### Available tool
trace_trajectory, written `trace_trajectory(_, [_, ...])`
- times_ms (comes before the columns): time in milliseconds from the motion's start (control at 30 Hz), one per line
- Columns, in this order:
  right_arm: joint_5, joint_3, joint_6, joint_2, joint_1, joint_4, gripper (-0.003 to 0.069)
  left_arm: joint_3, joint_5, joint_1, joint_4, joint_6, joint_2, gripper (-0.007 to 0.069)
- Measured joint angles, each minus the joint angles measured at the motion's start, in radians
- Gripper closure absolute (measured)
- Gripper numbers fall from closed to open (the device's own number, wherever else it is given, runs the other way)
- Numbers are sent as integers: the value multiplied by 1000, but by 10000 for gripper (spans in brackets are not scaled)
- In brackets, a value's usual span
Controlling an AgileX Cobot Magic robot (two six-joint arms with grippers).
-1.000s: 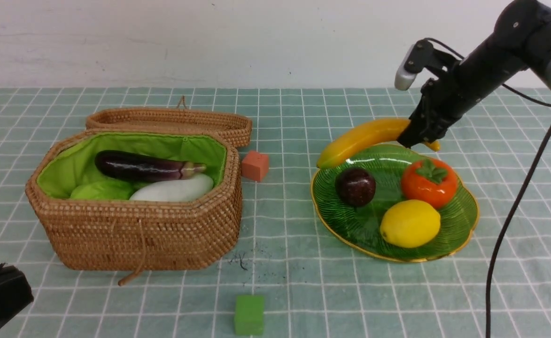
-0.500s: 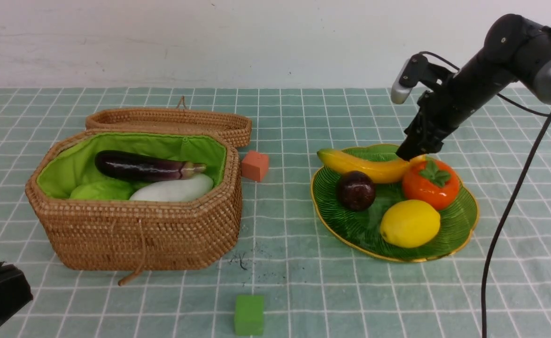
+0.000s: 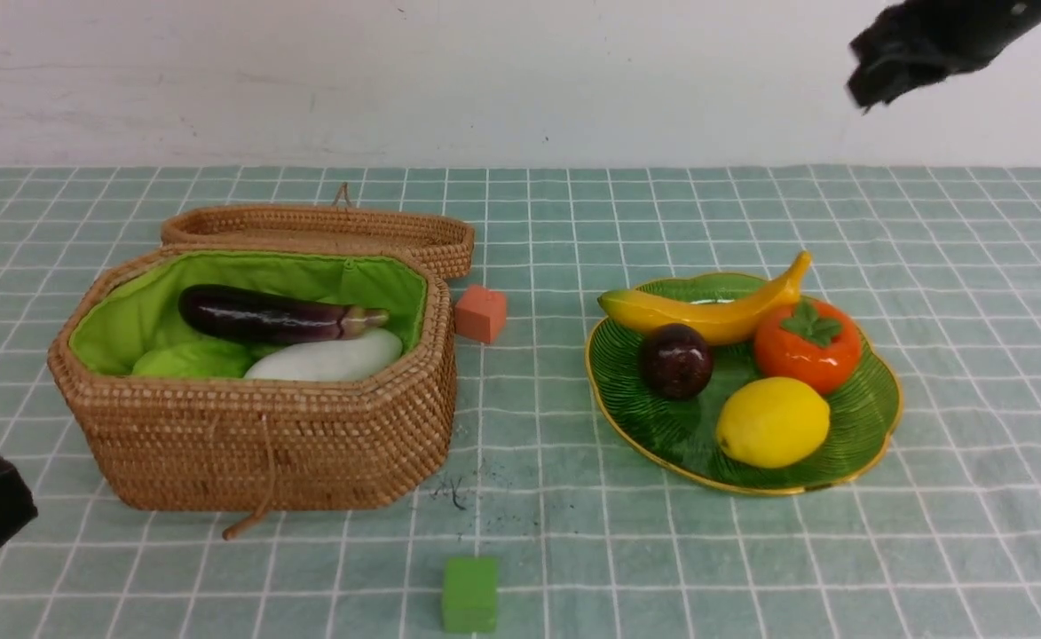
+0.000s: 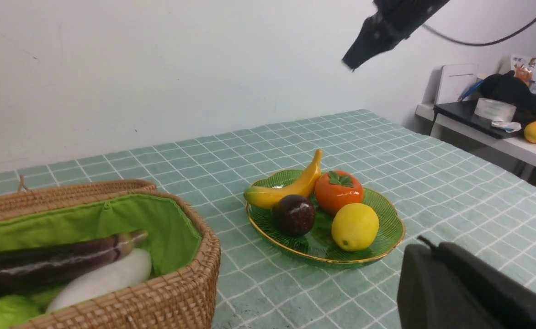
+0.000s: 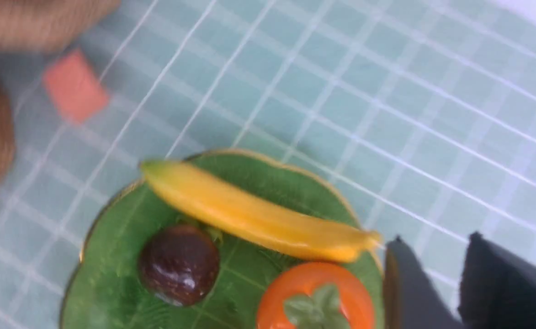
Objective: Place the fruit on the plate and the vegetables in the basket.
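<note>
banana (image 3: 706, 312): lies along the far side of the plate (image 3: 875, 417), stem tip raised beside the persimmon (image 3: 808, 344); well below the right claw (image 5: 432, 292) and free of it.
persimmon: on the plate, touching the banana, its green calyx up; the fruit nearest under the right claw in the right wrist view.
mangosteen (image 3: 677, 360): on the plate just in front of the banana, farther from the right claw than the persimmon.
lemon (image 3: 773, 422): on the near part of the plate, below the persimmon in the front view, well apart from both claws.
plate: green ribbed glass with a gold rim, on the counter (image 3: 573, 532), holding all four fruits.
right claw: raised high above the plate with nothing between its dark fingers (image 5: 402, 288); a narrow gap shows between the two.
basket (image 3: 263, 435): open, lid lying back behind it, well apart from the right claw, nearer the left claw (image 4: 459, 292).
eggplant (image 3: 272, 314): lies across the inside of the basket, over the white radish (image 3: 329, 358).
light-green vegetable (image 3: 192, 359): beside the radish in the basket, partly hidden.
left claw: raised high above the near edge of the counter, beside the basket, pressed together and holding nothing.
salmon cube (image 3: 481, 312): on the counter between basket and plate.
green cube (image 3: 470, 593): on the near counter, apart from everything.
</note>
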Motion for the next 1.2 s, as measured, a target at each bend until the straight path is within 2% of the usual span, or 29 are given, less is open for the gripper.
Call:
trace_trajectory(33, [0, 81, 107, -103, 0, -79, 612, 0, 1, 0, 18, 0, 0, 631])
trace_trajectory(67, [0, 92, 116, -116, 0, -87, 628, 0, 2, 0, 20, 0, 0, 631])
trace_trajectory(100, [0, 221, 173, -241, 0, -139, 666, 0, 12, 0, 25, 0, 0, 631])
trace_trajectory(167, [0, 359, 193, -361, 0, -162, 674, 4, 21, 0, 27, 0, 0, 631])
trace_trajectory(267, [2, 678, 222, -632, 0, -168, 671, 40, 21, 0, 28, -22, 0, 631])
trace_trajectory(433, [-8, 998, 264, -920, 0, -170, 666, 76, 11, 0, 26, -72, 0, 631])
trace_trajectory(500, [-33, 1210, 289, -1141, 0, -180, 666, 89, 4, 0, 23, -93, 0, 631])
trace_trajectory(700, [-118, 1435, 308, -1426, 0, -194, 666, 90, 22, 0, 20, -101, 0, 627])
trace_trajectory(900, [-372, 1636, 345, -1702, 0, -200, 655, 90, 46, 0, 20, -101, 0, 624])
trace_trajectory(1067, [-509, 1771, 364, -1821, 0, -217, 635, 90, 49, 0, 20, -101, 0, 620])
trace_trajectory(1200, [-528, 1875, 368, -1831, 0, -236, 616, 90, 49, 0, 20, -101, 0, 617])
